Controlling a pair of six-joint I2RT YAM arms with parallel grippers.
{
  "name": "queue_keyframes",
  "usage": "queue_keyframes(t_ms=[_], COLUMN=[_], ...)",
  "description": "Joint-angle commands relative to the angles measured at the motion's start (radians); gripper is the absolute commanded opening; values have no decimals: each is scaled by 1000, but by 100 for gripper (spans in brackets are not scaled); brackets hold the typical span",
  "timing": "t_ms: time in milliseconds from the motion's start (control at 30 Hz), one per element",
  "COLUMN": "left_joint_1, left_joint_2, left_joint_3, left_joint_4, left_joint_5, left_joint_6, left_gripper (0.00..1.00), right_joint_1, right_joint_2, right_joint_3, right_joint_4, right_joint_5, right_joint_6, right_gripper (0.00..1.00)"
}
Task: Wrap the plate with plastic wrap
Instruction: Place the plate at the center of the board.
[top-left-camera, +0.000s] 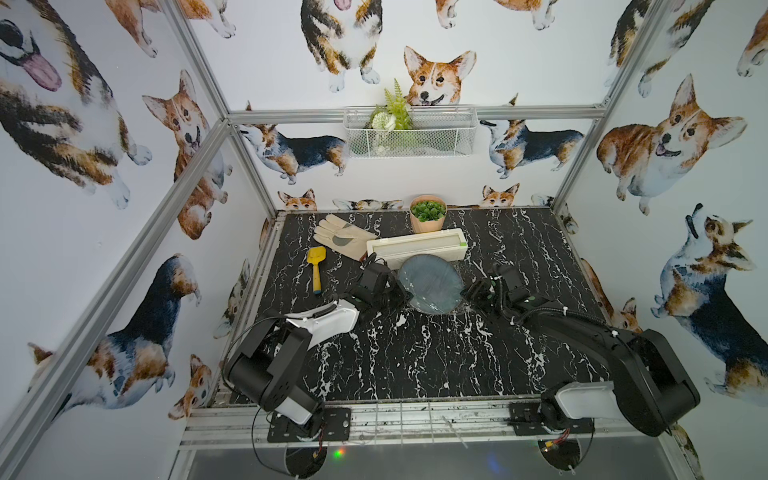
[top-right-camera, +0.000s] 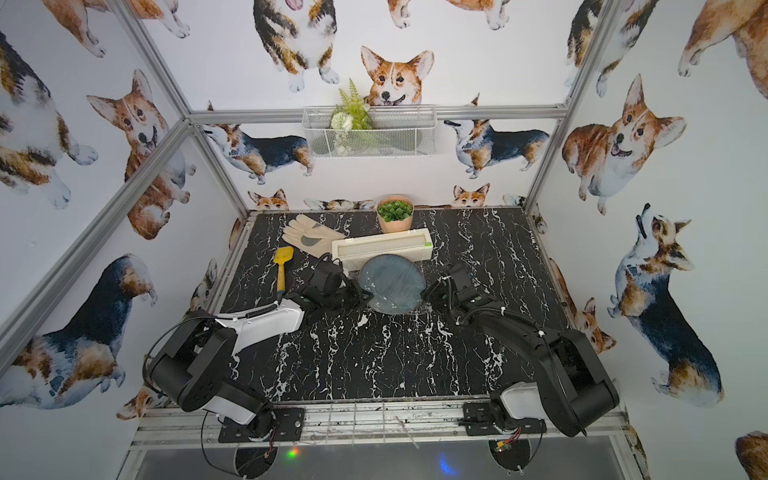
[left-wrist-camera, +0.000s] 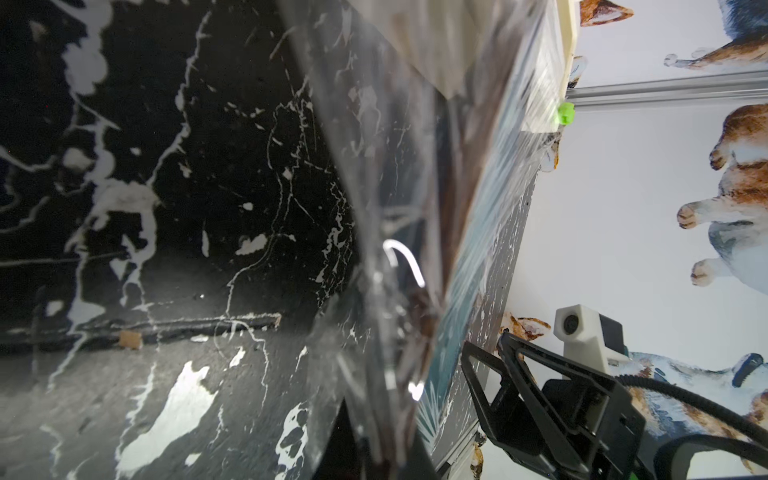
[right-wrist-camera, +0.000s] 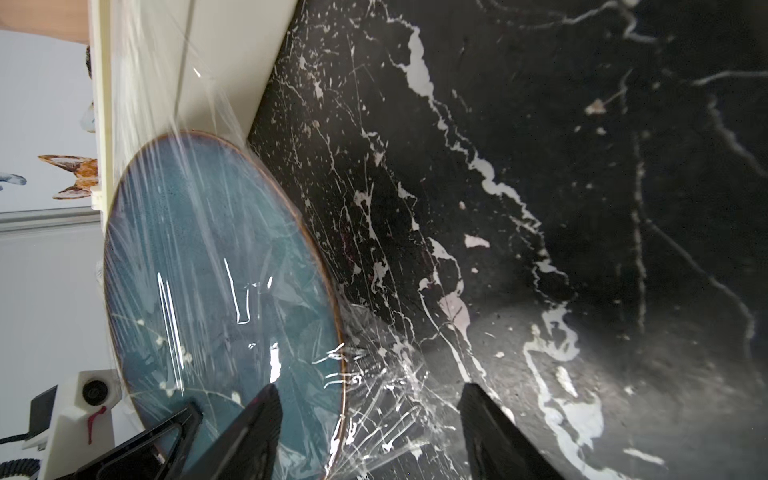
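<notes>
The black marbled tabletop (top-left-camera: 415, 365) fills the floor of a corgi-papered enclosure, and the work sits just toward 12 o'clock from its middle. The cream dispenser box (top-left-camera: 415, 248) lies at 12 o'clock of the plate (top-left-camera: 430, 286), close against its rim. The plastic wrap (right-wrist-camera: 195, 249) runs out of the box and lies stretched and wrinkled over the plate's whole face, spilling onto the table on the 3 o'clock side. The left gripper (top-left-camera: 401, 293), at the plate's 9 o'clock, is closed; the film bunches into it, so it seems to be pinching the wrap's edge. The right gripper (right-wrist-camera: 370, 390), at 3 o'clock, is spread wide and empty, one finger over the rim and the other over the table. The covering looks done. Cutting with the green slider (left-wrist-camera: 566, 113) and tucking the edges under appear to remain.
</notes>
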Motion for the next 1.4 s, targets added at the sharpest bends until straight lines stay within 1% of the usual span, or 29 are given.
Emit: queue_keyframes(t_ms=[0, 167, 300, 400, 467, 567, 633, 800, 933, 1033, 1200, 1300, 1367], left_joint_1=[-3, -4, -7, -11, -13, -14, -16, -20, -23, -24, -25, -27, -30], left_joint_2=[-19, -23, -23, -21, -20, -19, -17, -6, 13, 15, 13, 24, 36], left_joint_3=[8, 5, 1, -5, -16, -35, -45, -75, -88, -97, -115, -130, -148], left_joint_4=[109, 115, 129, 140, 160, 189, 200, 238, 265, 264, 230, 206, 227], left_joint_5=[43, 45, 48, 52, 54, 54, 52, 52, 61, 59, 50, 41, 42], left_joint_6=[10, 6, -9, -19, -32, -52, -58, -78, -93, -84, -45, -21, -25], left_gripper=[2, 2, 2, 2, 2, 2, 2, 2, 1, 1, 12, 12, 12], right_joint_1=[22, 49, 50, 50, 54, 58, 60, 62, 61, 61, 61, 62, 63], right_joint_2=[31, 92, 149, 182, 202, 223, 227, 224, 216, 204, 174, 174, 181], right_joint_3=[17, 32, 32, 32, 17, -5, -18, -69, -95, -98, -77, -71, -81], right_joint_4=[81, 141, 227, 312, 406, 525, 573, 653, 668, 654, 509, 439, 434], right_joint_5=[-26, -41, -58, -65, -71, -72, -71, -59, -55, -57, -63, -67, -72], right_joint_6=[54, 89, 141, 190, 244, 314, 340, 388, 402, 391, 318, 271, 257], right_gripper=[69, 68, 67, 65, 64, 55, 50, 33, 20, 19, 22, 22, 22])
